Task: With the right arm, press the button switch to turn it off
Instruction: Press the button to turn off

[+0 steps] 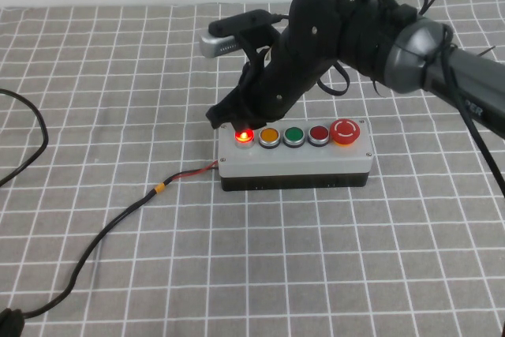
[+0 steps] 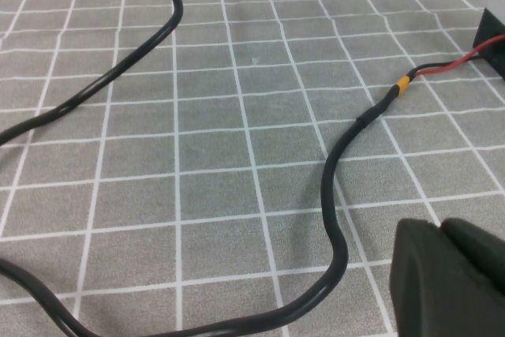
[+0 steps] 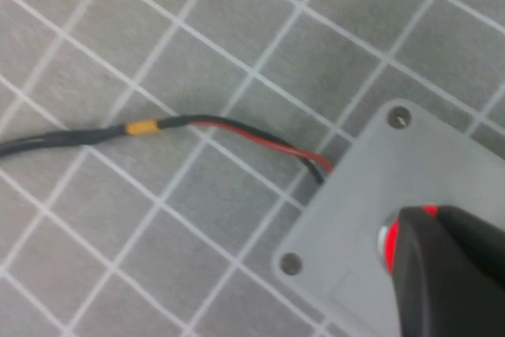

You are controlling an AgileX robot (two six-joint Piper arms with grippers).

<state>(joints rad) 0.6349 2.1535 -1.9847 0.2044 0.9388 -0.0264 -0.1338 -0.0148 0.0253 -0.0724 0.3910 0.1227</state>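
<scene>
Currently: right end effector (image 1: pixel 225 116) fingers pressed together, tip over glowing button switch (image 1: pixel 244 136) at left end of grey button box (image 1: pixel 296 165) on worktop (image 1: pixel 118 76). Lamp lit: not off. Risk: off-centre push slips, shoves box. Left end effector (image 2: pixel 446 274) parked low beside black cable (image 2: pixel 335 219); fingers closed.

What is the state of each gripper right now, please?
Left gripper: low over the cloth near the black cable, holding nothing visible; closed.
Right gripper: directly over the glowing button switch; closed.
</scene>
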